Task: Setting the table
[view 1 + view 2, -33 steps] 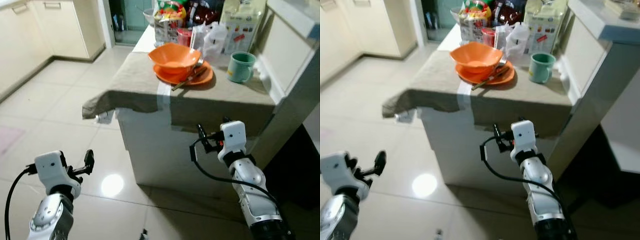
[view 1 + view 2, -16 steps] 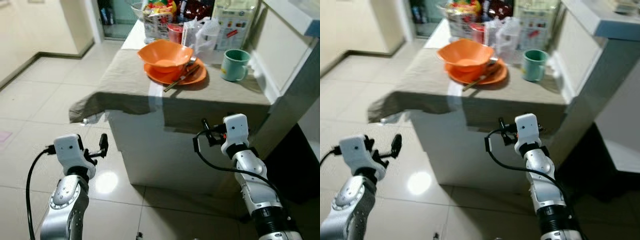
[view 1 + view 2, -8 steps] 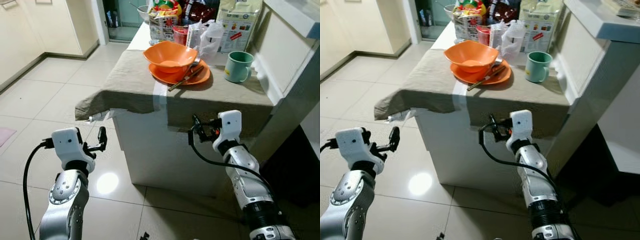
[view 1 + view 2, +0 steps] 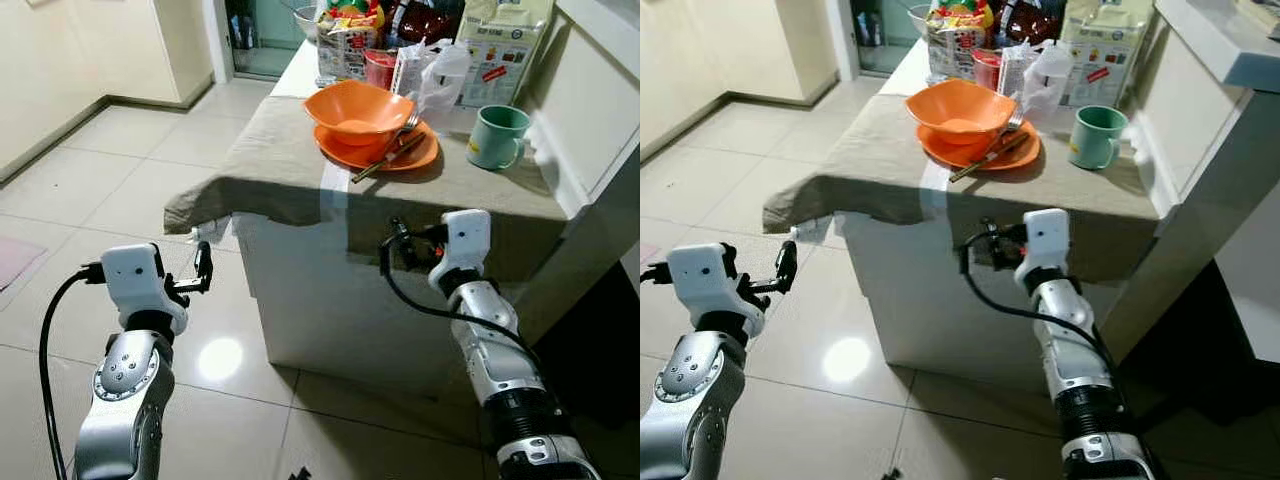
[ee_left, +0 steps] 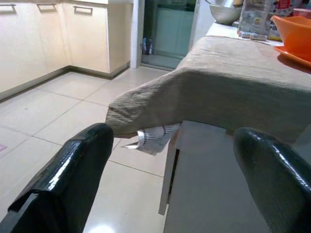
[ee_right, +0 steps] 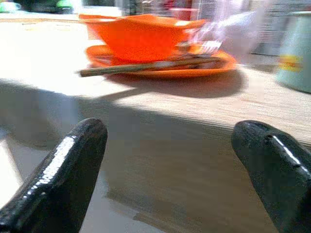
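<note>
An orange bowl sits on an orange plate on the cloth-covered table. Chopsticks and a metal utensil lie across the plate. A green mug stands to its right. My right gripper is open in front of the table's front edge, level with the hanging cloth and below the plate. In the right wrist view the bowl and chopsticks lie ahead between the spread fingers. My left gripper is open over the floor, left of the table's corner.
Snack bags, a plastic bag and a carton crowd the table's far end. A white counter borders the right side. Cream cabinets line the left over open tiled floor. A paper scrap hangs under the cloth.
The camera has shifted slightly. My left arm has risen from low on the left to beside the table's corner. My right gripper stays by the front edge, a little higher.
</note>
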Controlling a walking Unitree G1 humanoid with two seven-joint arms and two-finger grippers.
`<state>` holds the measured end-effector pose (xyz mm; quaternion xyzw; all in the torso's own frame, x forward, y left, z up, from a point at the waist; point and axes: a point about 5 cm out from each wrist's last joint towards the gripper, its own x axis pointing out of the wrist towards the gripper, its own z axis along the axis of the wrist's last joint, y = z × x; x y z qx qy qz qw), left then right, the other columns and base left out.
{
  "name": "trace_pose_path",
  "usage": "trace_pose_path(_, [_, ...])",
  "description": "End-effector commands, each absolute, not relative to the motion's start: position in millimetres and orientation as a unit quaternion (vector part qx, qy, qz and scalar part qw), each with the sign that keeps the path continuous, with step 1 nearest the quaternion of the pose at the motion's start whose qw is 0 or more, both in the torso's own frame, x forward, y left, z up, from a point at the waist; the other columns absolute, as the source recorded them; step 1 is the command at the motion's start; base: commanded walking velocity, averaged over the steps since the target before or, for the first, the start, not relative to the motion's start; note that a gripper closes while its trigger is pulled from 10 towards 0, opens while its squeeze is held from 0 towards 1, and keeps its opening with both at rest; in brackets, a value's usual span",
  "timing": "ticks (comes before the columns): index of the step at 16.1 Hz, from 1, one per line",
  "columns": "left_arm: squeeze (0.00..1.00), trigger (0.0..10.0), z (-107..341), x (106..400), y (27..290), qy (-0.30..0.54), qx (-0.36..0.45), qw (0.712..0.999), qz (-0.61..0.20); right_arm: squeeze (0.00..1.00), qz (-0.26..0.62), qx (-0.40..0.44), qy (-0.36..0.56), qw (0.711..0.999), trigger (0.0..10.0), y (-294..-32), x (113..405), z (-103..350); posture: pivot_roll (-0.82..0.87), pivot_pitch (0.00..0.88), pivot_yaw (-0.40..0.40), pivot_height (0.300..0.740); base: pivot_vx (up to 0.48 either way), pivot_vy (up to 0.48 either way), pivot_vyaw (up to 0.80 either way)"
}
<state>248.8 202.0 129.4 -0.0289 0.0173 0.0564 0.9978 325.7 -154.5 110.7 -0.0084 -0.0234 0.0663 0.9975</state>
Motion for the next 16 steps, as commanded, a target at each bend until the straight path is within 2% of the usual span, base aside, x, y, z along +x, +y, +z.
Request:
trace_pose_path(1, [0.0, 10.0, 133.5, 250.9, 202.0, 0.007, -0.028, 0.998, 0.048, 0.0, 0.03, -0.005, -0.024, 0.999, 10.0, -168.2, 324.7, 110.6, -0.05, 0.02, -0.007, 0.74, 0.0, 0.0, 0.0])
trace_pose_path(6, [0.0, 10.0, 129.8, 258.7, 207.0, 0.019, -0.028, 0.999, 0.041, 0.0, 0.02, -0.012, -0.02, 1.0, 10.0, -170.0, 322.7, 105.5, -0.06, 0.014, 0.01, 0.74, 0.0, 0.0, 0.0])
trace_pose_path(16, [0.0, 10.0, 125.4, 268.1, 197.3, 0.026, -0.032, 0.999, 0.009, 0.0, 0.086, -0.047, -0.019, 0.995, 10.0, -140.8, 310.7, 97.5, -0.1, 0.024, 0.029, 0.74, 0.0, 0.0, 0.0])
